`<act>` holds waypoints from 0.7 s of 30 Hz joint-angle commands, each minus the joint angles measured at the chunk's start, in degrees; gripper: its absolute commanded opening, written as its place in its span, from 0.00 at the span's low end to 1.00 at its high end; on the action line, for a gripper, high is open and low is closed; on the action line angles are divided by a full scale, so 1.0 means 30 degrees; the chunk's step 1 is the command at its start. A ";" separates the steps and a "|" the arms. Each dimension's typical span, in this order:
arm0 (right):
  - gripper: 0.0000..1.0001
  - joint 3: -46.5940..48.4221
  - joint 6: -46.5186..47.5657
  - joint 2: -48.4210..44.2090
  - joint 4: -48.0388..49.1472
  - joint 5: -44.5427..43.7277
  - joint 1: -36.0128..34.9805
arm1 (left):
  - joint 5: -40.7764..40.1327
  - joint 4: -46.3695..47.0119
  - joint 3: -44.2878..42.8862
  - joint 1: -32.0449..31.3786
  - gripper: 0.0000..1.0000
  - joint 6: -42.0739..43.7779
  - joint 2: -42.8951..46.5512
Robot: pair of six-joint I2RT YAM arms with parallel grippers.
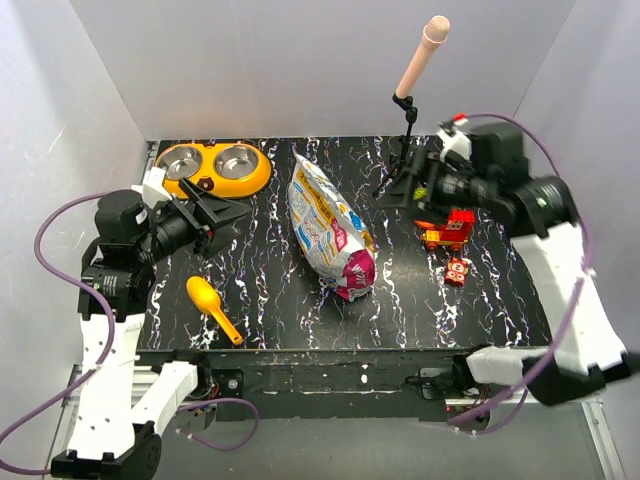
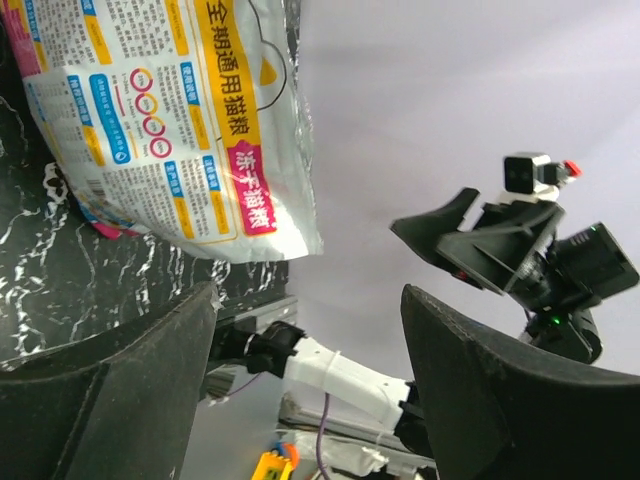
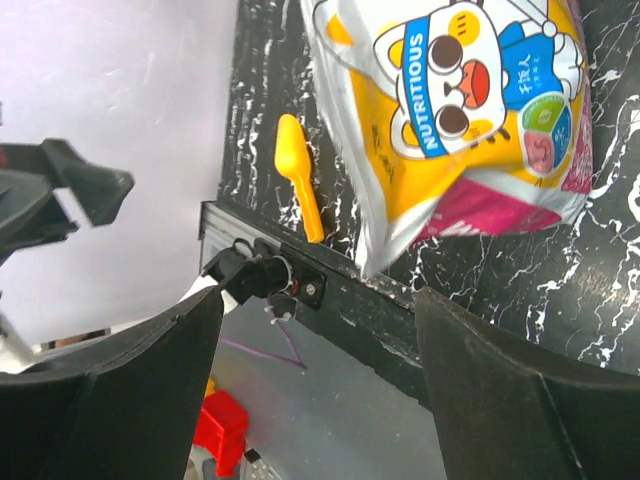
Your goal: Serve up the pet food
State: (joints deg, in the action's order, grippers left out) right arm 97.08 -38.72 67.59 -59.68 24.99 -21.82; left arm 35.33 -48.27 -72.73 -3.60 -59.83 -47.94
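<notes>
Bowls (image 1: 213, 167) sit far left on the bench (image 1: 500, 290), just beside my left pincer (image 1: 222, 213), which gapes empty; the yellow scoop (image 1: 212, 306) lies nearer me. Mid-bench lies the bag (image 1: 330, 225), the pet food hidden inside. I judge it soft, slumping and slick, best pinched at an end seam. My right pincer (image 1: 415, 185) gapes empty too.

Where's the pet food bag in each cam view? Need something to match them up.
Top external: pet food bag lies mid-frame, slanted, pink end nearest the arm bases.
Left wrist: pet food bag fills the upper left, printed text side showing.
Right wrist: pet food bag sits upper right, cartoon animal face showing.
Shared landmark: the black marbled table under the bag.
</notes>
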 commanded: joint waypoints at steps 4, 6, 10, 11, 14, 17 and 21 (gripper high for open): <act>0.72 0.3556 0.2005 0.4681 -0.0030 -0.4198 -0.3356 | -0.2370 0.0243 -0.0891 -0.0236 0.70 -0.2322 -0.2061; 0.65 0.4521 0.2504 0.5852 -0.0115 -0.4782 -0.4322 | -0.2985 0.0007 -0.1244 -0.0906 0.68 -0.2234 -0.2969; 0.47 0.7039 0.3413 0.7962 -0.0905 -0.5956 -0.5175 | -0.6202 -0.0695 -0.2472 -0.4388 0.63 -0.1854 -0.4932; 0.41 0.7538 0.3588 0.8315 -0.1139 -0.6161 -0.5292 | -0.7023 -0.0813 -0.2679 -0.5441 0.62 -0.1852 -0.5430; 0.36 0.8158 0.3999 0.9138 -0.1552 -0.6574 -0.5586 | -0.8492 -0.0902 -0.2945 -0.7409 0.56 -0.1824 -0.6515; 0.36 0.7691 0.4496 0.9315 -0.0851 -0.6048 -0.5879 | -0.9285 -0.0639 -0.2915 -0.8700 0.53 -0.1678 -0.7045; 0.35 0.7748 0.5024 0.9870 -0.0644 -0.6018 -0.6114 | -0.9755 -0.0141 -0.3119 -0.9553 0.53 -0.1122 -0.7747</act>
State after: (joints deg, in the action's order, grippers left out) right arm 118.80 -26.72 95.72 -62.89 7.29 -39.29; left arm 10.92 -49.43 -79.26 -30.55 -65.14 -70.81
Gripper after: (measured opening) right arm 0.357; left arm 0.530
